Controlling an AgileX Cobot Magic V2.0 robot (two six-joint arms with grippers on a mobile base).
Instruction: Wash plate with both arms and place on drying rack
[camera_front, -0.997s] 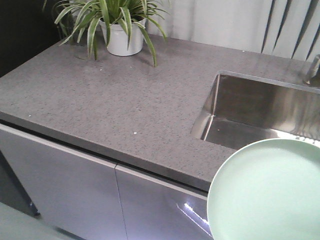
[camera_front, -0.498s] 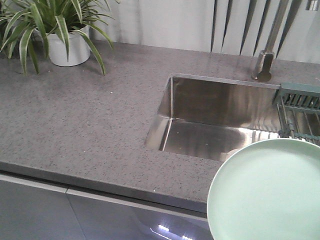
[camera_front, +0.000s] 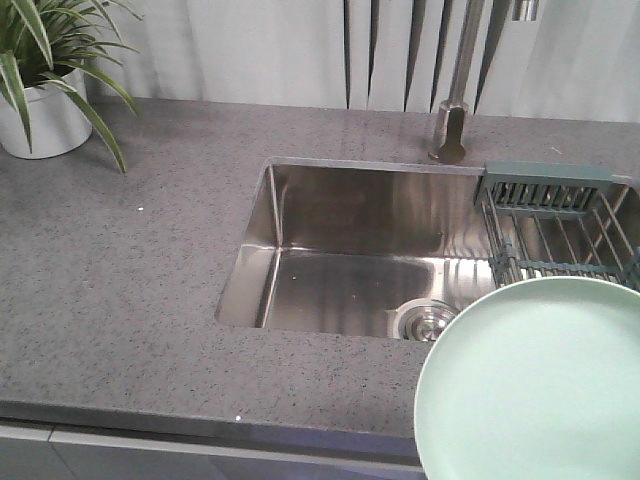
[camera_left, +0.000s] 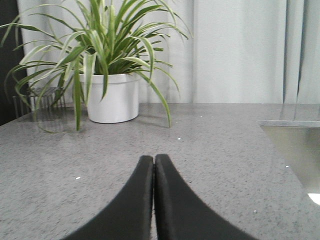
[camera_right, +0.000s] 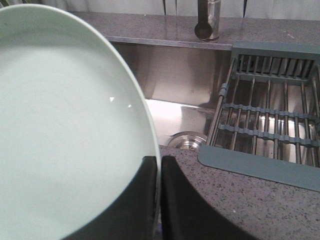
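The pale mint-green plate (camera_front: 535, 385) fills the lower right of the front view, held up over the counter's front edge. In the right wrist view the plate (camera_right: 65, 125) takes up the left half, and my right gripper (camera_right: 159, 162) is shut on its rim, one black finger on each face. The drying rack (camera_front: 560, 225) of steel rods with grey-green bars sits across the right end of the sink; the drying rack (camera_right: 270, 115) lies just beyond the plate. My left gripper (camera_left: 154, 160) is shut on nothing above bare counter, facing a potted plant.
A steel sink (camera_front: 350, 260) with a round drain (camera_front: 428, 320) lies sunk in the grey speckled counter (camera_front: 120, 290). The tap (camera_front: 452, 110) stands behind it. A white pot with a striped plant (camera_left: 107, 97) stands at the far left, with curtains along the back.
The view has swung right along the counter: the plant slid off to the left, and the sink, tap and drying rack came into view. The plate keeps its place in the frame.
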